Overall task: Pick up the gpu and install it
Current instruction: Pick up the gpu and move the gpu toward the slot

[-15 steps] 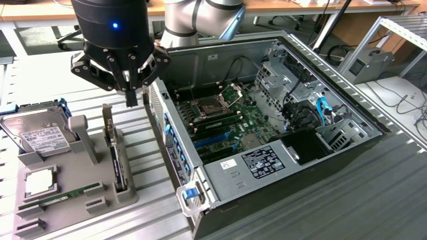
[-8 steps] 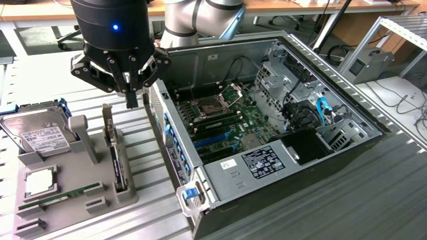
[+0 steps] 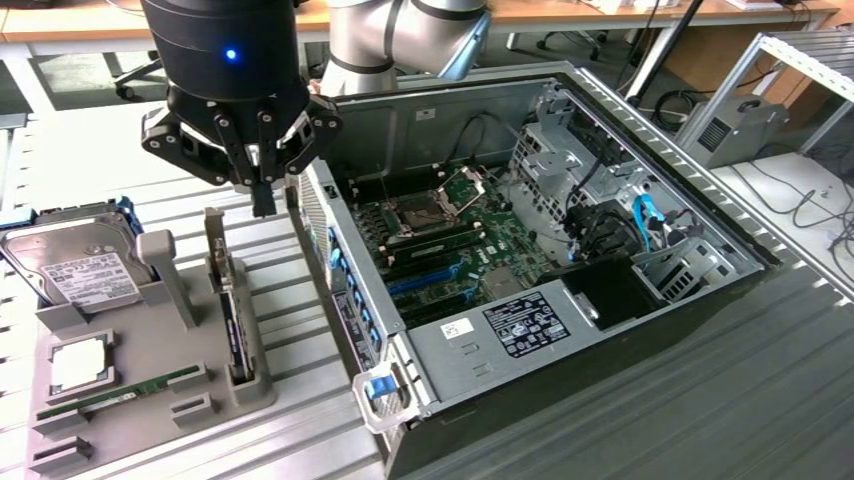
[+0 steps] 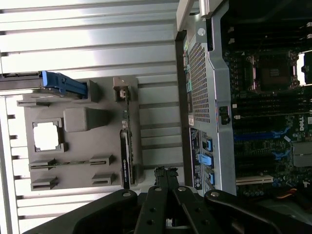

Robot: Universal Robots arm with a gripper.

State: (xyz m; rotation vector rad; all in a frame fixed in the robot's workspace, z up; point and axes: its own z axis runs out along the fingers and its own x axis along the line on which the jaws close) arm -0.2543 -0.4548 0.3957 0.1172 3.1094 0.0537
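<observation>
The gpu (image 3: 232,310) stands on its long edge in a slot of the grey holder (image 3: 147,340), its silver end bracket (image 3: 214,235) pointing up at the far end. In the wrist view the gpu (image 4: 126,146) is a thin dark strip with its bracket (image 4: 122,90) at one end. My gripper (image 3: 263,205) hangs above the gap between the holder and the computer case, beside the gpu. Its fingers are shut together with nothing between them. The gripper (image 4: 164,176) sits between the holder and the case wall in the wrist view.
The open computer case (image 3: 400,400) lies at the exterior view's right, its motherboard with blue slots (image 3: 430,280) exposed. The holder also carries a silver hard drive (image 3: 78,268), a processor chip (image 3: 80,365) and a green RAM stick (image 3: 120,394). The slatted metal table (image 3: 747,400) surrounds everything.
</observation>
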